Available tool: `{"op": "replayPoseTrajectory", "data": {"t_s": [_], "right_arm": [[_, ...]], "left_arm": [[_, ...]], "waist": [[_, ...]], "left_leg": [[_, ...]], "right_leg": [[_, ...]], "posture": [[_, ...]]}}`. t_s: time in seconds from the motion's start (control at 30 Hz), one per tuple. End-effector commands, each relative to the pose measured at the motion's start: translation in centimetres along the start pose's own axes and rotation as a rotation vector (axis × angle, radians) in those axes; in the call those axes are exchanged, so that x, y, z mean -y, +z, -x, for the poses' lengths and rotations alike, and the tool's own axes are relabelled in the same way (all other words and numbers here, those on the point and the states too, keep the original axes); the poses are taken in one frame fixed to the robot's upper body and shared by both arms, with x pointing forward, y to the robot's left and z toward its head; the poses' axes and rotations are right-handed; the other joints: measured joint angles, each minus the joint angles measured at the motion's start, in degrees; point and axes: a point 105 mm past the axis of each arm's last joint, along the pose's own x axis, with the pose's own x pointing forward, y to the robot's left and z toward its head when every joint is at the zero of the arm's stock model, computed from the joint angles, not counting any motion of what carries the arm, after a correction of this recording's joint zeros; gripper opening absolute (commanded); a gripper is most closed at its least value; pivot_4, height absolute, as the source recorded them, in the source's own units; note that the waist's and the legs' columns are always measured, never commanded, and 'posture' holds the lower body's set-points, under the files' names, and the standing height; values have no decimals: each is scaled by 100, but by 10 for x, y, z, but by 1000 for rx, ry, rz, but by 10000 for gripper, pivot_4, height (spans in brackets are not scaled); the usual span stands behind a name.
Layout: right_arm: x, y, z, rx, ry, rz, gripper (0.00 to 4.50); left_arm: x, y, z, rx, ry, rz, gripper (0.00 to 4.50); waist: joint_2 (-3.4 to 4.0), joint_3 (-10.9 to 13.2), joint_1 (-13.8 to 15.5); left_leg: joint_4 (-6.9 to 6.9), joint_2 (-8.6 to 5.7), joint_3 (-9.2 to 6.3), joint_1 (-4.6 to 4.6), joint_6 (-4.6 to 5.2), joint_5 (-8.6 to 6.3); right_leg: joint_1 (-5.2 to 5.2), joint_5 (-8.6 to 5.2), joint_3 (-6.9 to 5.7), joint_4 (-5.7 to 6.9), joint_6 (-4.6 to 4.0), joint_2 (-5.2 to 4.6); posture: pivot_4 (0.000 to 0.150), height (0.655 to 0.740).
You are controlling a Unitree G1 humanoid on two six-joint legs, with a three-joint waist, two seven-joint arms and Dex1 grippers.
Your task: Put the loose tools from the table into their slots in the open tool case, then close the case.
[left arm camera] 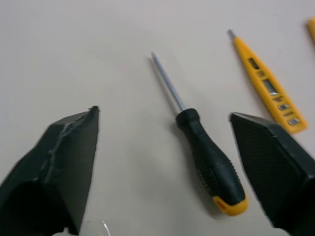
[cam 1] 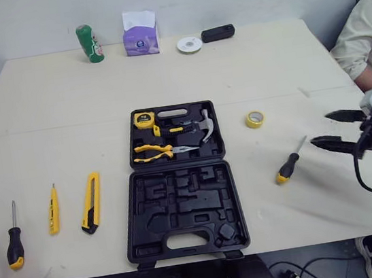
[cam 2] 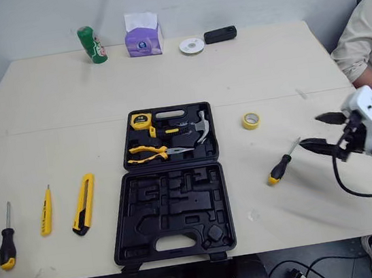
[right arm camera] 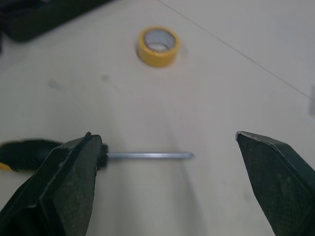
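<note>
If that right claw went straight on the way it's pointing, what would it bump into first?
Probably the screwdriver lying just ahead of the right claw, though depth is hard to judge.

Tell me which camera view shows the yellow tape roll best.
The right wrist view: the yellow tape roll lies close, its rim and hollow core plain. Both eye views show it small, on the table right of the open tool case.

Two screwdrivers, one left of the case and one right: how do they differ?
The left screwdriver lies far left beside the yellow tester pen; the right screwdriver lies near the tape roll. The left points almost straight away; the right slants, tip far-right. Both: black handle, yellow butt, loose.
</note>
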Motion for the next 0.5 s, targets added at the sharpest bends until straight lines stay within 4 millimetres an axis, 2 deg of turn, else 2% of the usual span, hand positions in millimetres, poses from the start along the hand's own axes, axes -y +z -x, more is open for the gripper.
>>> {"op": "replayPoseTrajectory", "data": {"t_s": [0.03, 0.13, 0.23, 0.33, 0.5], "right_arm": [[-44, 55, -33, 198, 185, 3, 45000], [-96, 81, -56, 299, 396, -13, 45000], [-133, 97, -68, 355, 563, -4, 45000], [-156, 103, -71, 355, 707, 28, 45000], [-168, 104, -74, 331, 815, 100, 45000]], "left_arm": [[6, -10, 4, -55, 88, 42, 44597], [21, -17, 6, -87, 86, 46, 44597], [31, -20, 3, -93, 108, 69, 44597], [45, -26, -3, -108, 92, 84, 44597], [50, -33, -18, -124, 112, 96, 44597]], "waist": [[-7, -3, -12], [-18, -8, 26], [-21, -10, 133], [-28, -14, 200], [-38, -20, 191]], "left_leg": [[0, 2, 0, -1, 0, 1], [0, 4, -7, -1, -14, -1], [0, 1, -12, -5, -27, -13], [4, -10, -12, -9, -17, -18], [7, -17, -15, -9, -1, -25]], "right_leg": [[0, 0, 0, -2, 0, 2], [-1, 0, -1, 0, -1, 6], [-1, -1, -2, -4, -2, 3], [-1, 1, -1, -7, 1, -8], [9, 6, -3, -20, 10, -10]], "posture": [[1500, 7316], [1500, 7316], [1500, 7316], [1500, 7316], [1500, 7316]]}}
